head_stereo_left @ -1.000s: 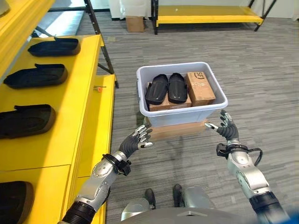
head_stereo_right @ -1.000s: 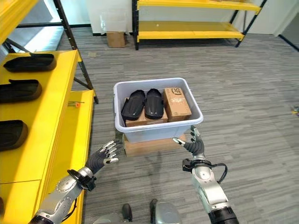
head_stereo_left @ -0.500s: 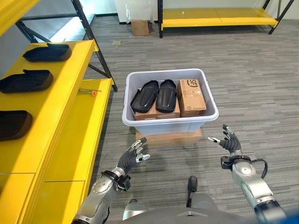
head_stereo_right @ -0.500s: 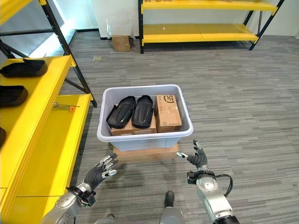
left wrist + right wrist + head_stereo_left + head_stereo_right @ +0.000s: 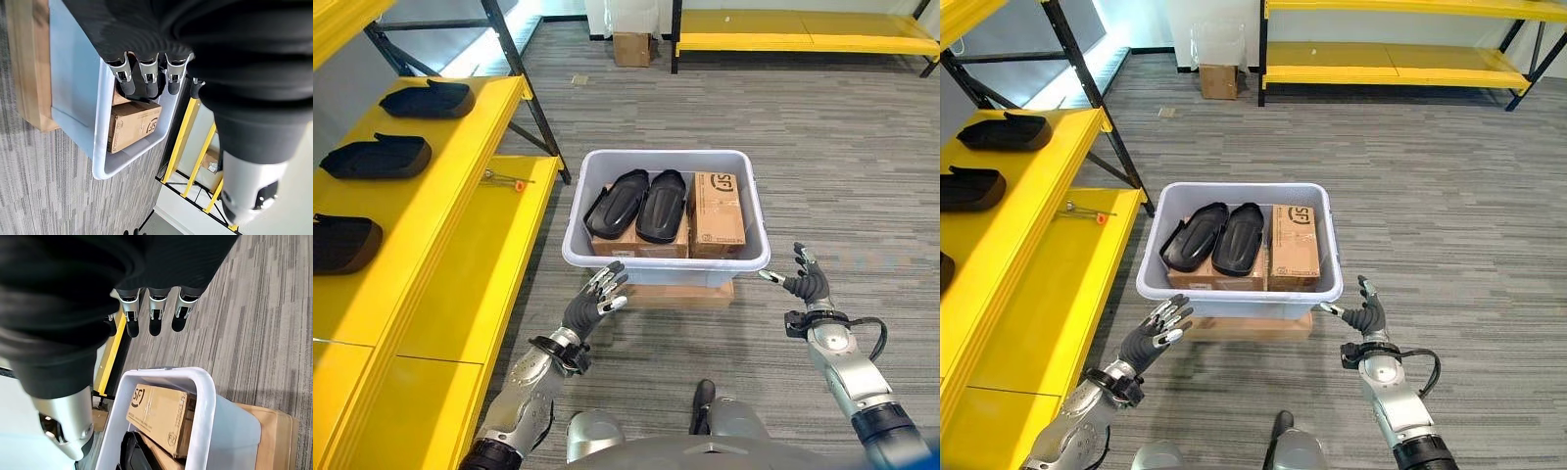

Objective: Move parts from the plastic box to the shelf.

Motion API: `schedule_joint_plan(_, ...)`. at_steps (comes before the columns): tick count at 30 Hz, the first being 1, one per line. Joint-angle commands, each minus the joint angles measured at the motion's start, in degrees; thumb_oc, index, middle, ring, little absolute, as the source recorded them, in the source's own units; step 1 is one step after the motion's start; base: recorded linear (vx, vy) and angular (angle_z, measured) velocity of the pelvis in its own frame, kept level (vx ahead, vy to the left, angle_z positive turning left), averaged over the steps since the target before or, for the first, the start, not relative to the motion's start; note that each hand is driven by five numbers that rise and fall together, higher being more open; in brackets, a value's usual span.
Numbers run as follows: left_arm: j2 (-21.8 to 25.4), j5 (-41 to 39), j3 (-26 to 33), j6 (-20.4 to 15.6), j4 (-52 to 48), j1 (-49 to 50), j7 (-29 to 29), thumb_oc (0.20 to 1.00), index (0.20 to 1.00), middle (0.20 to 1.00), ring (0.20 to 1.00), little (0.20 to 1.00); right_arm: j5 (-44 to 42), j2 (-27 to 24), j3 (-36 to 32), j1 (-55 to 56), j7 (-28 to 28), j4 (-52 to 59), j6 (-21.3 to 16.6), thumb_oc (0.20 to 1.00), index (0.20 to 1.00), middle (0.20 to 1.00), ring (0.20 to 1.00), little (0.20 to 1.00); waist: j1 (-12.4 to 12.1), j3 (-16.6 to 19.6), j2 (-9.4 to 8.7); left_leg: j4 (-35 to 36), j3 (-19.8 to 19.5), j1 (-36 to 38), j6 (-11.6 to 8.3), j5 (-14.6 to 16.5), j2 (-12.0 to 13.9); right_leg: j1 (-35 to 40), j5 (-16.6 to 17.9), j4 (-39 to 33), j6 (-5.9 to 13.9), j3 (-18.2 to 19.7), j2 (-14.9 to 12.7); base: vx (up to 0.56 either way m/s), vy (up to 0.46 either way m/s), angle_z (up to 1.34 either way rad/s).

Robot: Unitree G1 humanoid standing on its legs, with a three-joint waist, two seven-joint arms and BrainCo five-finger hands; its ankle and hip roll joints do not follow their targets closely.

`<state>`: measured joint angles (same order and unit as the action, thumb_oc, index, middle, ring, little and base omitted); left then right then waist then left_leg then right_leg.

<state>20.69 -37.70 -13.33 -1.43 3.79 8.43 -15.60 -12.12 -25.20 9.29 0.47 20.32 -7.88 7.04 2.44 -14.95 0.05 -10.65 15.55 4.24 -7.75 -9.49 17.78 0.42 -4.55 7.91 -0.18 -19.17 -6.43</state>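
Two black parts (image 5: 636, 204) share plastic box (image 5: 607, 259) with cardboard cartons (image 5: 717, 208).

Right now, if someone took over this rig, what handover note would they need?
Left hand: open, holding nothing, just short of the plastic box's near left corner.
Right hand: open, holding nothing, beside the box's near right corner.
In the box: two black parts lying on a cardboard box, and a second cardboard box to their right.
Done: at least four black parts already lie on the yellow shelf to the robot's left.
Left: lift the two parts out and shelve them.
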Motion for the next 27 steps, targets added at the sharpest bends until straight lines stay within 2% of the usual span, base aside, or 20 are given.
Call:
schedule_joint_plan(1,0.59,-1.06,2.25,-3.51,-2.47,0.01,2.54,1.000,1.000,1.000,1.000,1.000,1.99,-0.20,-1.31,0.88,-0.24,3.00,-4.98,1.000,1.000,1.000,1.000,1.000,-0.31,0.17,-0.76,0.25,-0.19,-0.66,3.58,8.62,-8.22,0.57,-0.37,3.04,2.17,3.72,1.41,0.05,-0.065,-0.13)
schedule_joint_plan(2,0.53,-0.75,2.35,-3.61,-2.55,0.11,2.71,1.000,1.000,1.000,1.000,1.000,2.18,-0.22,-1.18,1.01,-0.21,3.22,-5.01,1.000,1.000,1.000,1.000,1.000,-0.35,0.07,-0.73,0.87,-0.29,-0.66,3.33,8.09,-8.07,0.78,-0.47,2.93,2.18,3.84,1.53,0.09,0.012,-0.24)
schedule_joint_plan(3,0.44,-0.33,2.50,-3.55,-2.82,0.23,3.00,1.000,1.000,1.000,1.000,1.000,2.68,-0.36,-0.99,1.36,-0.26,3.81,-4.86,1.000,1.000,1.000,1.000,1.000,-0.41,0.10,-0.44,2.82,-0.58,-1.29,2.44,5.69,-7.12,1.12,-0.62,2.46,2.19,4.00,1.88,0.08,0.095,-0.34)
schedule_joint_plan(5,-0.03,-0.70,2.37,-3.57,-2.61,0.64,3.00,1.000,1.000,1.000,1.000,1.000,2.82,-1.06,-0.54,2.17,-0.40,4.92,-3.71,1.000,1.000,1.000,1.000,1.000,-0.48,0.00,0.41,7.77,-1.79,-3.18,0.12,-1.42,-4.17,2.58,-1.26,1.42,2.09,4.51,2.10,0.11,0.219,-0.18)
schedule_joint_plan(6,-0.27,-1.20,2.46,-3.64,-2.11,0.71,2.70,1.000,1.000,1.000,1.000,1.000,2.75,-1.42,-0.07,2.37,-0.68,4.83,-3.82,1.000,1.000,1.000,1.000,1.000,-0.55,-0.26,0.55,9.43,-2.91,-4.25,-0.41,-3.39,-3.12,3.22,-1.66,1.33,2.12,5.03,1.54,0.16,0.345,-0.03)
schedule_joint_plan(7,-0.55,-1.21,2.71,-3.70,-1.49,0.87,2.05,1.000,1.000,1.000,1.000,1.000,2.95,-1.82,0.50,2.63,-1.81,4.73,-4.25,1.000,1.000,1.000,1.000,1.000,-0.86,-0.48,0.76,11.05,-4.90,-5.36,-0.81,-4.55,-2.36,3.80,-1.84,1.20,2.46,6.00,0.47,0.15,0.369,-0.07)
schedule_joint_plan(9,-0.78,-1.52,2.99,-4.17,-1.11,1.31,1.52,1.000,1.000,1.000,1.000,1.000,3.35,-2.26,1.03,3.30,-2.76,5.38,-4.42,1.000,1.000,1.000,1.000,1.000,-1.05,-0.85,0.93,12.20,-5.80,-5.91,-0.85,-4.93,-2.01,4.34,-2.13,1.54,2.76,6.63,-0.63,0.12,0.347,-0.33)
schedule_joint_plan(10,-0.98,-1.87,3.11,-4.05,-1.22,1.59,1.28,1.000,1.000,1.000,1.000,1.000,3.61,-2.46,1.23,3.70,-3.05,5.89,-4.12,1.000,1.000,1.000,1.000,1.000,-1.04,-1.03,1.21,12.22,-6.19,-6.11,-0.78,-4.67,-2.11,4.45,-2.39,2.03,2.85,7.00,-0.95,0.11,0.338,-0.63)
schedule_joint_plan(13,-0.45,-1.40,3.23,-4.24,-0.73,1.60,0.06,1.000,1.000,1.000,1.000,1.000,2.39,-2.66,1.02,4.26,-3.85,5.47,-4.14,1.000,1.000,1.000,1.000,1.000,-0.80,-1.13,1.75,12.09,-5.92,-4.63,0.26,-0.24,-4.04,4.58,-2.85,3.42,3.51,7.45,-1.86,0.12,0.341,-0.71)
schedule_joint_plan(14,-0.04,-0.52,2.77,-4.49,-0.57,1.41,-0.74,1.000,1.000,1.000,1.000,1.000,0.99,-2.37,1.00,4.43,-3.33,5.55,-4.30,1.000,1.000,1.000,1.000,1.000,-0.52,-0.91,1.67,11.58,-5.08,-3.54,0.82,1.67,-5.18,4.52,-2.40,3.28,3.92,7.30,-1.98,0.09,0.291,-0.44)
schedule_joint_plan(17,1.08,-0.06,2.05,-3.72,-0.85,0.96,-2.40,1.000,1.000,1.000,1.000,1.000,-0.32,-1.49,0.71,4.83,-2.94,6.68,-4.35,1.000,1.000,1.000,1.000,1.000,-0.26,-0.47,1.07,10.72,-4.60,-1.62,2.02,4.71,-7.29,4.03,-0.83,2.34,5.21,7.61,-2.57,0.09,0.283,-0.12)
schedule_joint_plan(20,1.87,1.56,1.32,-3.49,-1.05,0.58,-1.69,1.000,1.000,1.000,1.000,1.000,-0.32,-0.63,0.72,4.60,-4.06,7.16,-2.88,1.000,1.000,1.000,1.000,1.000,-0.34,0.02,0.40,10.33,-3.85,-0.40,3.08,6.65,-8.79,3.88,0.47,1.17,6.23,7.84,-3.12,0.08,0.228,-0.04)
schedule_joint_plan(21,2.04,0.56,1.11,-3.22,-1.14,0.54,-1.45,1.000,1.000,1.000,1.000,1.000,0.38,0.00,1.11,4.46,-4.79,7.33,-3.00,1.000,1.000,1.000,1.000,1.000,-0.71,0.41,-0.16,10.12,-3.45,-0.07,4.04,7.72,-9.82,4.05,1.03,0.65,6.97,7.83,-3.69,0.06,0.199,-0.01)
schedule_joint_plan(24,2.34,0.66,1.25,-2.74,-1.30,0.49,-0.85,1.000,1.000,1.000,1.000,1.000,1.54,0.95,1.38,4.01,-5.38,7.56,-3.50,1.000,1.000,1.000,1.000,1.000,-1.55,1.04,-0.85,10.94,-3.13,0.21,5.41,8.36,-11.14,4.06,1.51,0.70,8.09,7.69,-4.61,0.05,0.261,-0.19)
schedule_joint_plan(25,3.01,1.77,1.79,-1.97,-1.08,0.03,-1.80,1.000,1.000,1.000,1.000,1.000,1.08,1.72,1.35,2.54,-4.36,7.12,-3.05,1.000,1.000,1.000,1.000,1.000,-2.76,1.23,-1.62,11.88,-2.18,0.65,7.49,9.20,-12.95,3.60,2.91,3.60,9.52,6.60,-5.94,0.04,0.370,-0.22)
schedule_joint_plan(27,3.38,2.44,1.94,-1.66,-1.03,-0.15,-2.51,1.000,1.000,1.000,1.000,1.000,0.93,2.47,1.43,1.82,-4.26,6.56,-2.76,1.000,1.000,1.000,1.000,1.000,-3.38,1.10,-1.76,12.28,-1.50,1.06,8.60,9.95,-13.76,1.65,5.62,8.36,10.11,5.36,-7.00,0.03,0.222,-0.17)
